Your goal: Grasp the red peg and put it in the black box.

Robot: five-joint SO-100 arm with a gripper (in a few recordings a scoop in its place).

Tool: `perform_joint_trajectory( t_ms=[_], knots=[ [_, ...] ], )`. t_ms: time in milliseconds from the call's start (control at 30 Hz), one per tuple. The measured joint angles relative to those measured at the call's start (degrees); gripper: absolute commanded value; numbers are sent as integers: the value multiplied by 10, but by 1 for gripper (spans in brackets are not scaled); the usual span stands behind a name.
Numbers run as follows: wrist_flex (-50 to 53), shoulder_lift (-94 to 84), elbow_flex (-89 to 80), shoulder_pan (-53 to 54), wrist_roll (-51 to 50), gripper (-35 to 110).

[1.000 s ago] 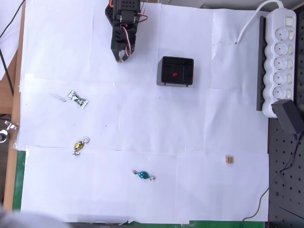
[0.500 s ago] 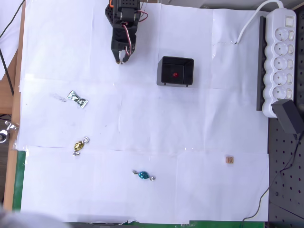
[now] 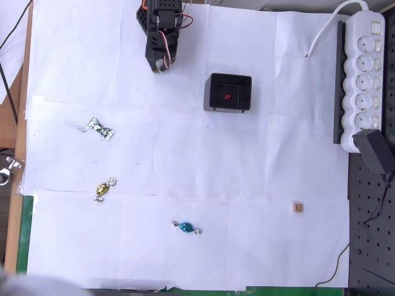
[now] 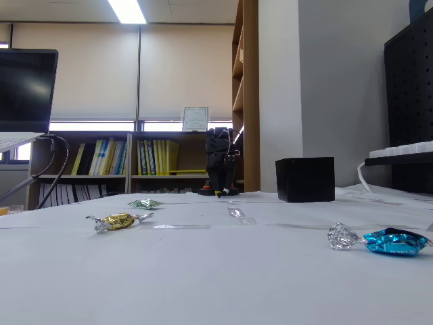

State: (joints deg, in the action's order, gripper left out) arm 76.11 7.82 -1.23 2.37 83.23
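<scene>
Red peg (image 3: 228, 97): we see it as a red dot lying inside the black box (image 3: 229, 78).
Gripper (image 3: 160, 66): folded near the arm's base, left of the box in the overhead view; we cannot tell how its fingers stand.
Candies: green (image 3: 100, 129), gold (image 3: 102, 190), blue (image 3: 186, 228), all well apart.
Writing: we can read none.

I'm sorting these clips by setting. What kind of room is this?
Most likely an office or lab: the fixed view shows bookshelves under blinded windows and a ceiling strip light, and the overhead view shows a paper-covered table with a power strip.
</scene>
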Motion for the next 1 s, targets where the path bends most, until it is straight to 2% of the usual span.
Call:
perform_joint_trajectory(
  t_ms=[1000],
  knots=[
    [1, 0, 0, -1, 25, 0]
  ],
)
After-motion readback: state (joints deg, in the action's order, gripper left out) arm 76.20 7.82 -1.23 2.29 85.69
